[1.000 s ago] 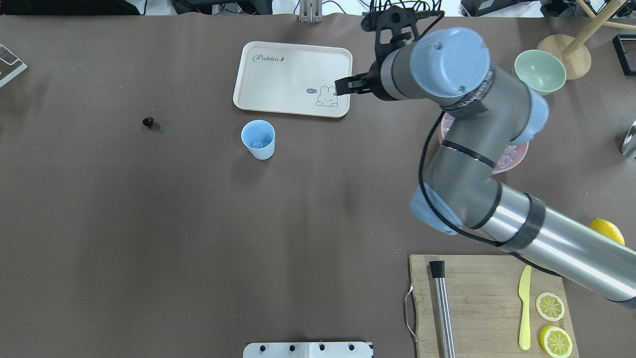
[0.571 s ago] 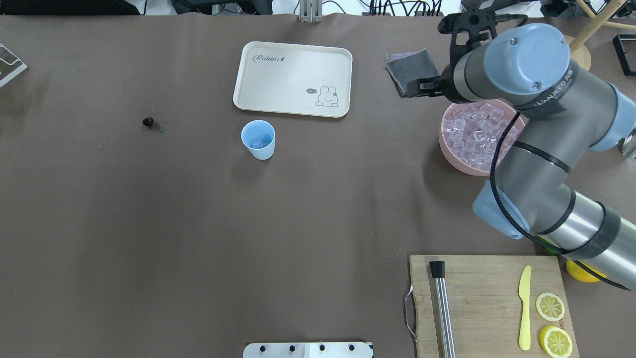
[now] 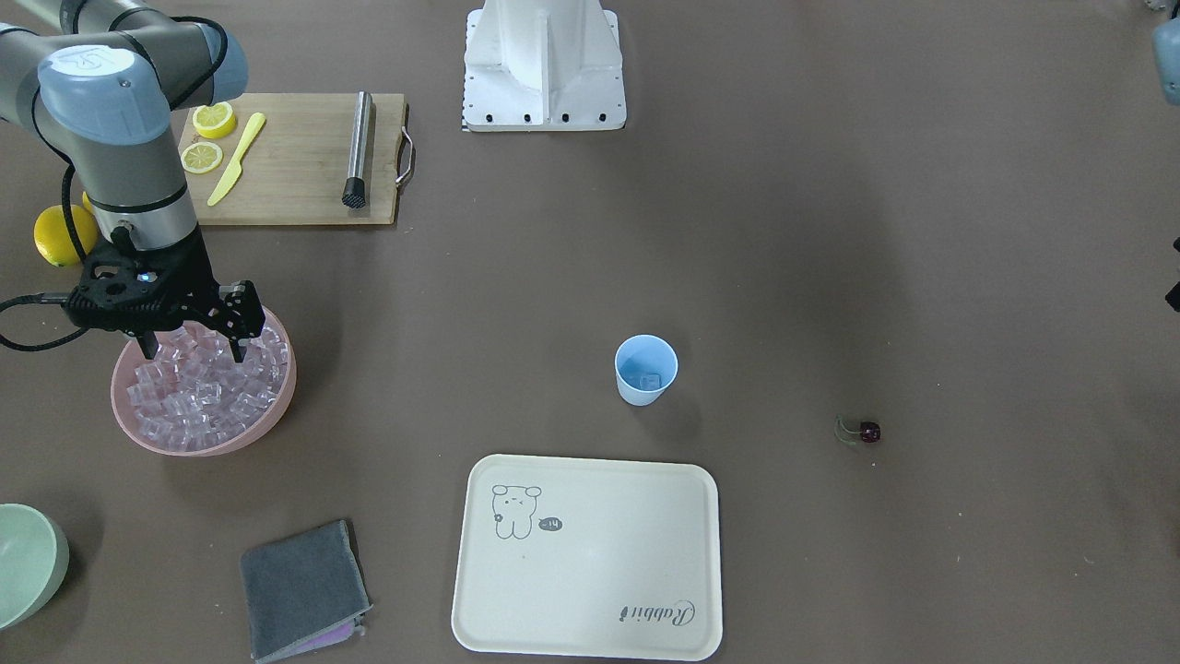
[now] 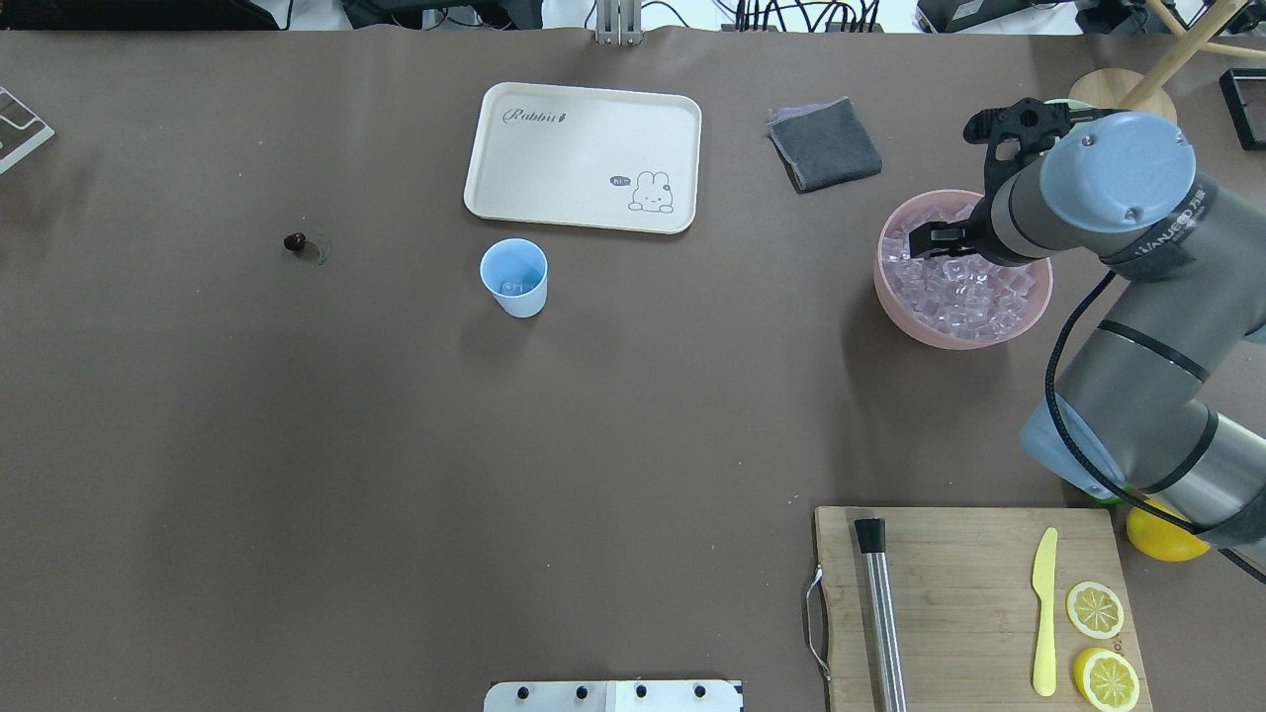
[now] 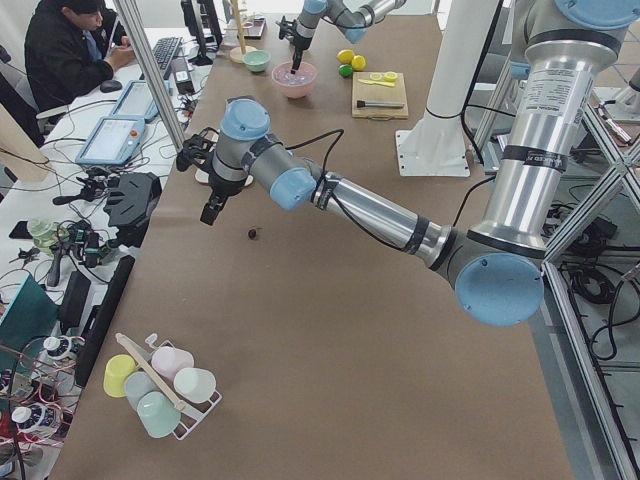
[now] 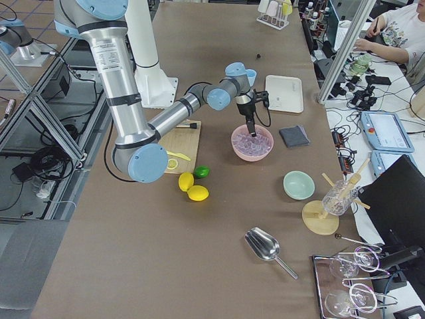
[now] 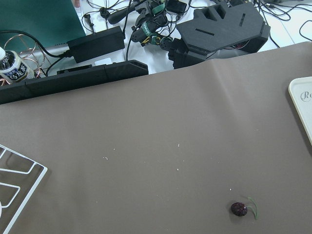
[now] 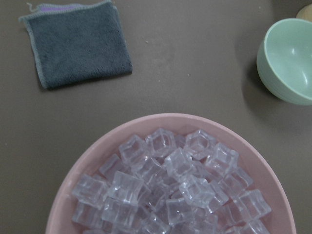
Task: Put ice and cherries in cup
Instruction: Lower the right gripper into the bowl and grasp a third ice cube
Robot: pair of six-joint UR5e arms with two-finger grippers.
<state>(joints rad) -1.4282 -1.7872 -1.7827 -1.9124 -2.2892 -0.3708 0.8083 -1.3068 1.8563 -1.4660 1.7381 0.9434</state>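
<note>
The light-blue cup (image 4: 513, 277) stands upright just in front of the tray, with one ice cube (image 4: 511, 288) in it. Many ice cubes (image 4: 959, 292) fill the pink bowl (image 4: 895, 307) at the right. My right gripper (image 3: 191, 349) is open over that bowl, its fingertips (image 3: 147, 350) still some way above the pile. The right wrist view looks down at a slant on the ice (image 8: 180, 185). The cherry (image 4: 294, 241) lies alone on the table at the left, also in the left wrist view (image 7: 238, 208). My left gripper (image 5: 211, 208) hovers near it; it is open.
A cream tray (image 4: 584, 148) lies behind the cup, with a grey cloth (image 4: 826, 143) to its right. A pale green bowl (image 8: 290, 61) sits beyond the pink bowl. At the near right, a cutting board (image 4: 949, 593) carries a muddler, a yellow knife and lemon slices.
My right arm has swung right, from over the tray's corner, past the grey cloth, to above the pink bowl of ice. The cup and cherry have not moved.
</note>
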